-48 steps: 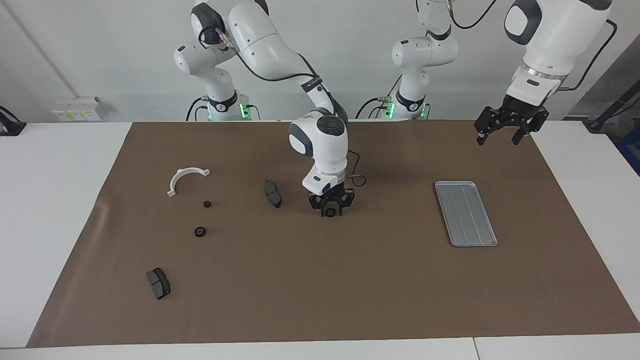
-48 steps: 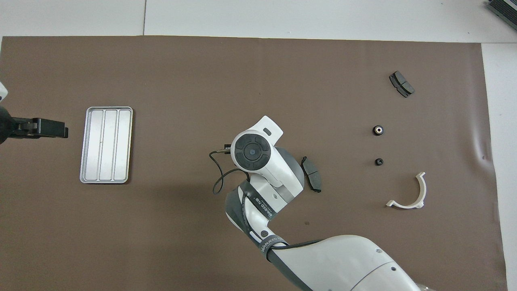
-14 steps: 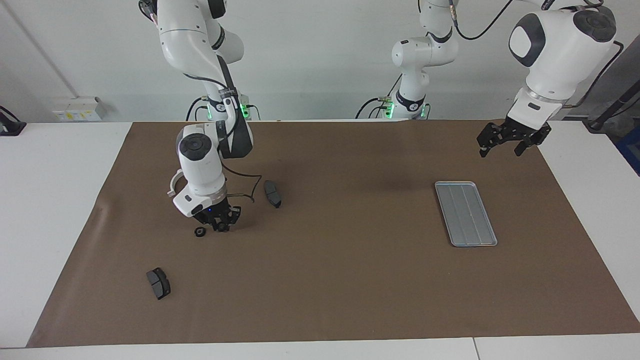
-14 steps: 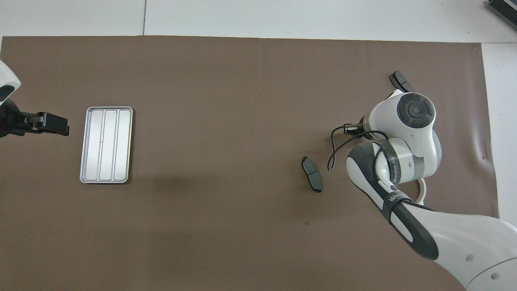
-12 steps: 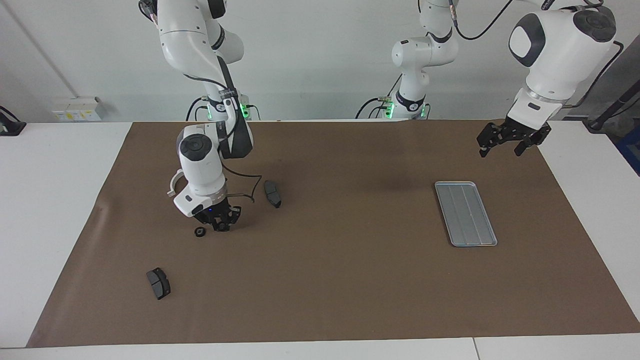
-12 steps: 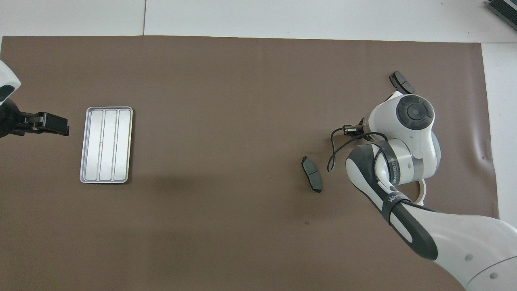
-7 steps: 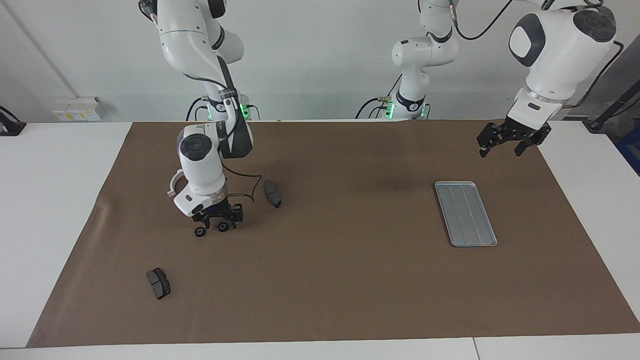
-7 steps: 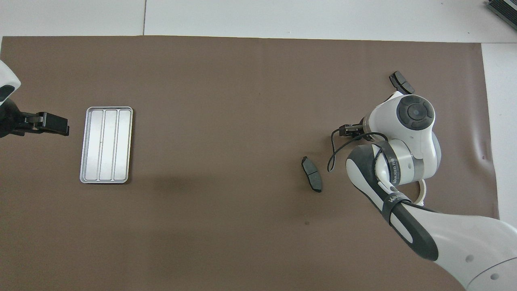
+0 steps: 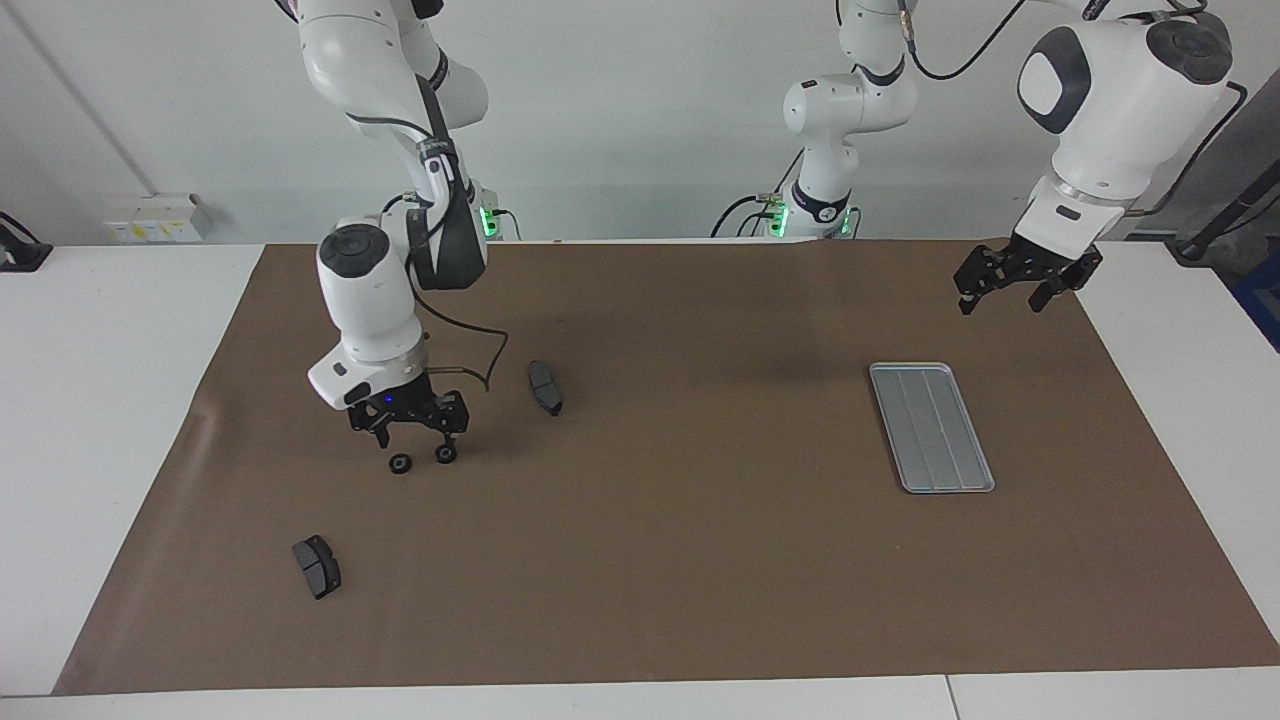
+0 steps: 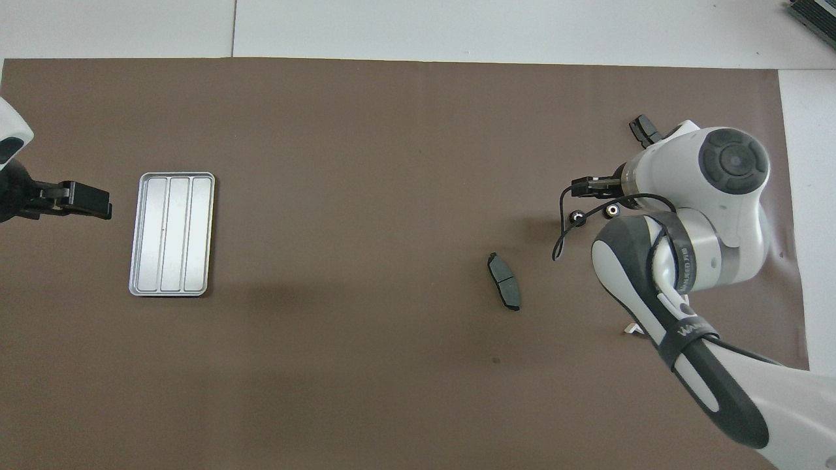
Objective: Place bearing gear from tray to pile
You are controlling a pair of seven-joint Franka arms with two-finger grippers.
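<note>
Closest to the robots, the left gripper [image 9: 1002, 298] hangs with its fingers spread and nothing in them, over the brown mat [image 9: 700, 560] at the left arm's end. It waits, so it poses little risk unless it swings low across the tray [image 9: 931, 427]. The tray lies a little farther out and looks bare, with no gear left on it. Toward the right arm's end, a dark grey pad [image 9: 545, 387] lies near the right arm's cable [image 9: 480, 372], and I judge the loop could drag over it if the arm sweeps sideways. The right gripper [image 9: 418, 432] is moving up and away from the pile with its fingers wide apart and holding nothing. Just below it the bearing gear [image 9: 445, 454] rests free on the mat, close beside a second gear [image 9: 400, 463] but not touching it. Any third gear is hidden under the wrist. The main hazard is here: the fingertips are well above these small round parts, but dipping back down could clip one and send it rolling, scattering the pile. Staying up looks safest. The gear could also roll by itself if it lies on its edge, which I cannot tell. Farthest out, another dark pad [image 9: 317, 566] lies well apart from all of this.
</note>
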